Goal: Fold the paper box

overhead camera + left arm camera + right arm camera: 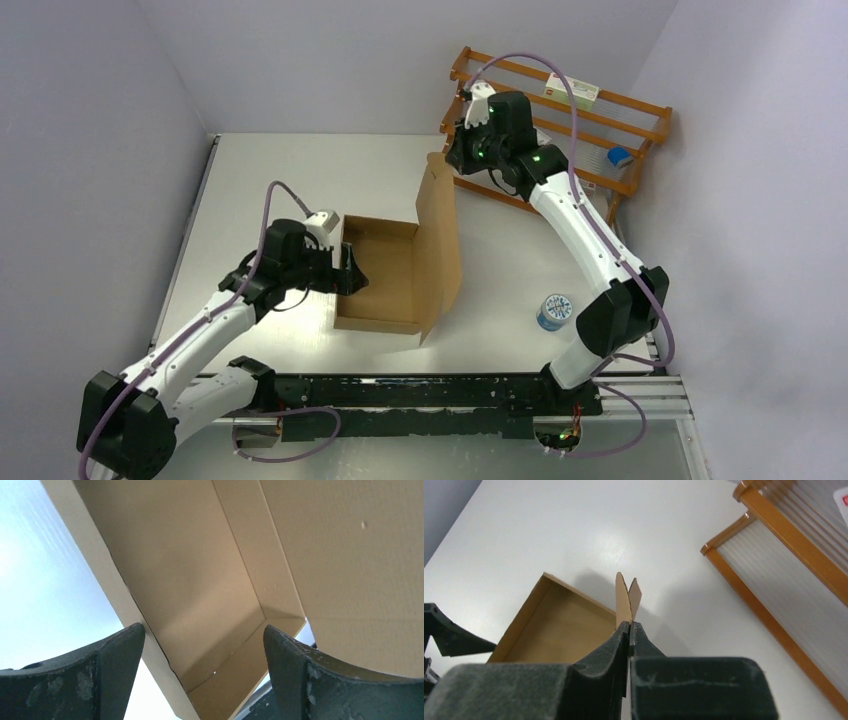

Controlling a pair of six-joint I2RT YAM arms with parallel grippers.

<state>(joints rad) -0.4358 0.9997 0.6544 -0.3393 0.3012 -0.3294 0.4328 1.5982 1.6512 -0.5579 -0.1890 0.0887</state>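
The brown paper box (pixel 385 275) sits mid-table as an open tray with its tall lid flap (pixel 438 240) standing upright on the right side. My right gripper (pixel 455 152) is shut on the lid's top far corner; in the right wrist view its jaws (pixel 629 626) pinch the cardboard edge (pixel 624 597). My left gripper (pixel 350 272) is open at the tray's left wall. In the left wrist view its fingers (pixel 117 650) straddle the wall edge, with the box's inside (pixel 200 580) ahead.
A small round blue-and-white tin (pixel 555 311) stands on the table right of the box. An orange wooden rack (pixel 590 130) with a white carton and a blue item stands at the back right. Grey walls close both sides.
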